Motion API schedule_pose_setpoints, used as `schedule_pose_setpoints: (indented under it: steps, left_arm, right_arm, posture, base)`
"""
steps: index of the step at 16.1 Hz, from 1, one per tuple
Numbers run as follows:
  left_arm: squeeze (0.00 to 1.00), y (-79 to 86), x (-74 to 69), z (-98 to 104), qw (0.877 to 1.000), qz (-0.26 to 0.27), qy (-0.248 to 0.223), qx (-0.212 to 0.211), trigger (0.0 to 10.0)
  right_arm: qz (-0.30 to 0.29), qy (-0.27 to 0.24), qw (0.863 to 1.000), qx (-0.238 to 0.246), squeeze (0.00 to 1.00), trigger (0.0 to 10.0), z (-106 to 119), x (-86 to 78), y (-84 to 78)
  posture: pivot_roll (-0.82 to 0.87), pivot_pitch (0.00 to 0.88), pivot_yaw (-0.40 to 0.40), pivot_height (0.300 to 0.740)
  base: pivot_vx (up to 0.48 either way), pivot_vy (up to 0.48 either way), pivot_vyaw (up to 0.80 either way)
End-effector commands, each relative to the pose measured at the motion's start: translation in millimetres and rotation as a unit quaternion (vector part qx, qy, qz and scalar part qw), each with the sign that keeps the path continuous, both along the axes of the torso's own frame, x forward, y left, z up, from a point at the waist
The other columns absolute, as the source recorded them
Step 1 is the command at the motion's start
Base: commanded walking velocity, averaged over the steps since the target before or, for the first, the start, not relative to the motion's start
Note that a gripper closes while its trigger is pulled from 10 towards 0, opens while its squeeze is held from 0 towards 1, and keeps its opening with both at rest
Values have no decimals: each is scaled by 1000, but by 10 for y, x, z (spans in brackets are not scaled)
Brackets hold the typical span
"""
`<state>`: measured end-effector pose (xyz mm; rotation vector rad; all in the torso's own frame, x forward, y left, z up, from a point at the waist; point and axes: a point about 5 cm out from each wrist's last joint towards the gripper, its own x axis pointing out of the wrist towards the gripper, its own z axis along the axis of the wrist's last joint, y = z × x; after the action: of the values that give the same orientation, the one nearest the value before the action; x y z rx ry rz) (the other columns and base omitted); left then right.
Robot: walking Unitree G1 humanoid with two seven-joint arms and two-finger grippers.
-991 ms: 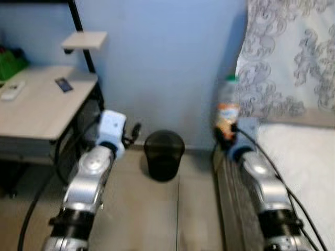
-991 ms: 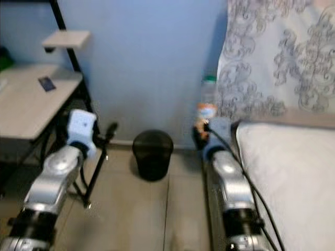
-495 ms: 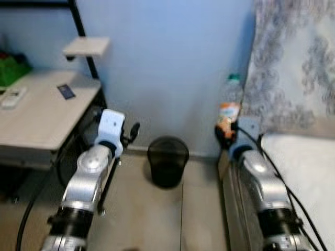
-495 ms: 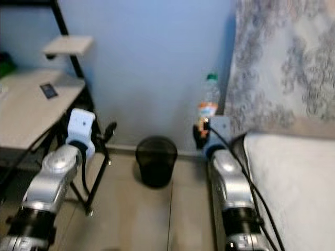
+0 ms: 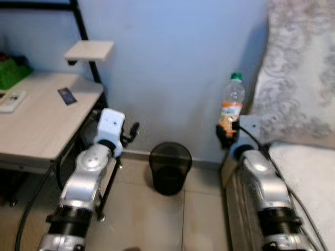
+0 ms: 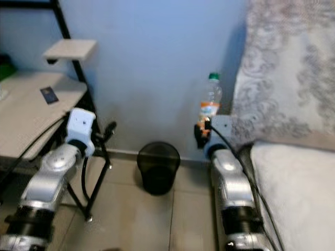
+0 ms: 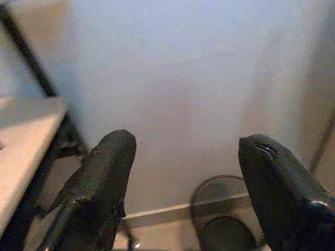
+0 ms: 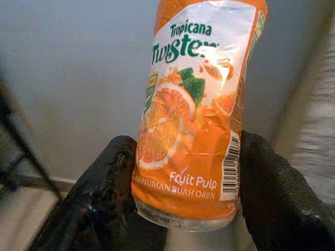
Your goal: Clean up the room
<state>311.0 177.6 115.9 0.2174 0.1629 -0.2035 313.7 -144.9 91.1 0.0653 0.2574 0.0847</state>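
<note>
A: Right wrist view: what does the right gripper (image 8: 183,172) hold?

B: Its 2 black fingers (image 8: 107,172) clamp the base of an orange Tropicana Twister bottle (image 8: 196,112), upright, label facing the camera.

A: And from the head?

B: In the left eye view the bottle (image 5: 231,104) stands above the right gripper (image 5: 226,137) at about 1 o'clock, before the blue wall (image 5: 178,63), its green cap on top. A patterned curtain (image 5: 298,78) hangs at 2 o'clock, with a white bed (image 5: 309,172) beneath it.

A: Where is the bin?

B: The black wastebasket (image 5: 169,168) sits on the tiled floor (image 5: 146,219) between the 2 arms, against the wall.

A: The left gripper?

B: The left gripper (image 7: 183,198) is held spread apart with nothing between its fingers, aimed at the wall, the wastebasket (image 7: 225,219) below it. At 10 o'clock stands a desk (image 5: 36,120) with a small dark card (image 5: 66,96) and a remote (image 5: 11,100).
</note>
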Motion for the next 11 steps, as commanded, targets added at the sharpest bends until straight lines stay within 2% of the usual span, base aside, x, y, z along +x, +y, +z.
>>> schedule_pose_setpoints:
  steps: [1, 11]
  left_arm:
    - [0, -30, 24, 51, 1000, -5, -7, -3, 10000]
    - [0, -41, 17, 39, 1000, -5, -5, -4, 10000]
  right_arm:
    - [0, -6, 1000, -9, 0, 10000, 50, 24, -21]
    - [2, -1, 1000, -14, 0, 10000, 37, 16, -30]
  posture:
    - [11, 0, 4, 740]
    - [9, 0, 3, 740]
  base:
    - [311, 0, 0]
    - [309, 0, 0]
